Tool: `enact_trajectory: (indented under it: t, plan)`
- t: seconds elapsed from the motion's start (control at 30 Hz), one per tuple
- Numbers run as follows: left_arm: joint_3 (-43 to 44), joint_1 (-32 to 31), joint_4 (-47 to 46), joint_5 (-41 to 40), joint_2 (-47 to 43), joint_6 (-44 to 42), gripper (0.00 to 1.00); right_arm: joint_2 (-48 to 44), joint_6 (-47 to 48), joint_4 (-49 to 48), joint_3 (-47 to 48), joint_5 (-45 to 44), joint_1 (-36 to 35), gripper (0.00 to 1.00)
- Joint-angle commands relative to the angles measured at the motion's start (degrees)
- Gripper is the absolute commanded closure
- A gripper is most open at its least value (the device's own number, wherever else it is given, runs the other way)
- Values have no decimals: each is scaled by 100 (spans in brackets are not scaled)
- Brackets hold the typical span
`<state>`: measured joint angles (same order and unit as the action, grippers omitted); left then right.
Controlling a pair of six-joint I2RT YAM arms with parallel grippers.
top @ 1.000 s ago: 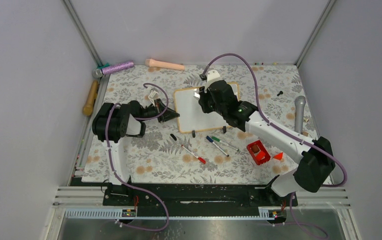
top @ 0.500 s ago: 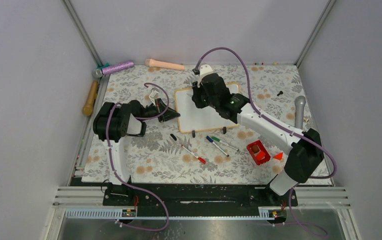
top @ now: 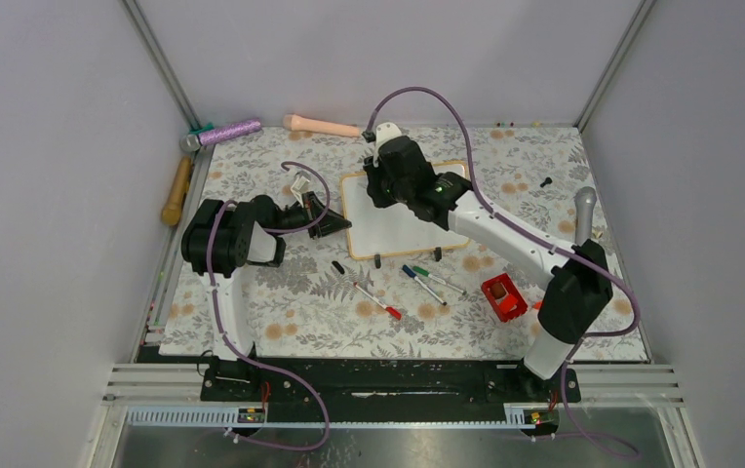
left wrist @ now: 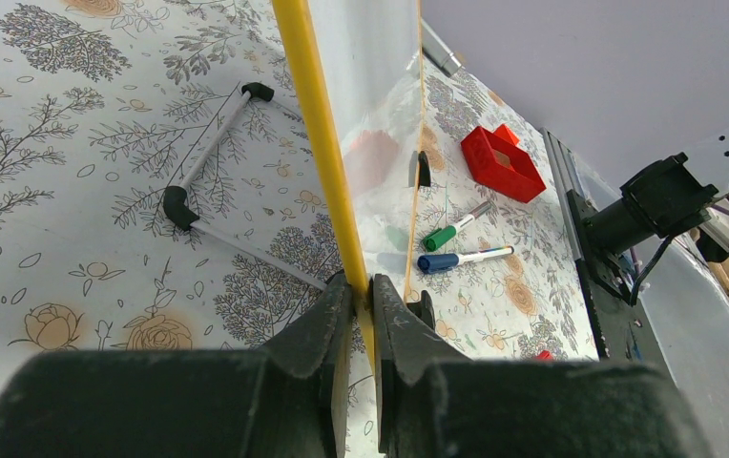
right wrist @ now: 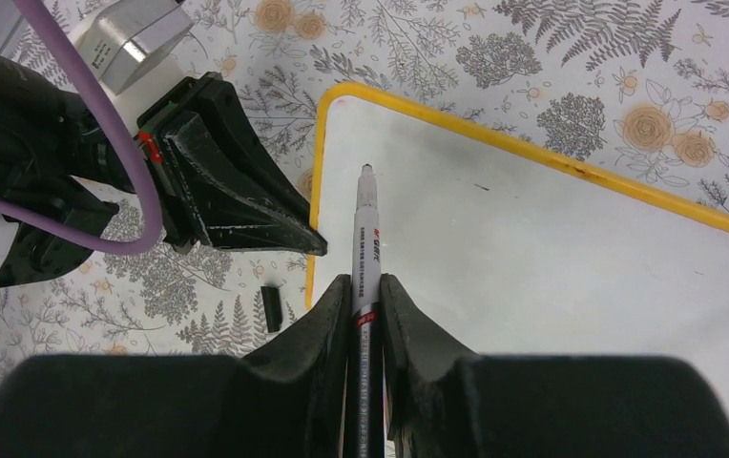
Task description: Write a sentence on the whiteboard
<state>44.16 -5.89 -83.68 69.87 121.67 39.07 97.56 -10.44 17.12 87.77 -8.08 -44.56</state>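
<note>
Right gripper (right wrist: 367, 286) clamped on a marker (right wrist: 365, 224), tip poised near the upper-left corner of the whiteboard (right wrist: 551, 248).

Top view: the board sits mid-table, with the right arm reaching over its far-left corner and the left gripper (top: 339, 226) at its left edge. Left wrist view: the jaws are pinched shut on the yellow-wood frame, steadying the board. Right wrist view: the surface is bare, with no sentence on it, and I cannot tell whether the tip touches. Judged step: starting the first word. The next move calls for gentle downward contact, then small, even strokes rightward while the left grip stays firm.
</note>
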Motion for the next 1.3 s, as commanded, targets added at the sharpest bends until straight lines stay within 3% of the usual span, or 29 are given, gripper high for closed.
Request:
enact_trajectory:
  t: [0.0,1.27]
  plan:
    - [-70,-71,9,417,-54,-433,100,141,130,220,467,-165,-144,100]
    - [-65,-93,-4,407,-29,-434,100,918,164,491,1246,-471,-203,100]
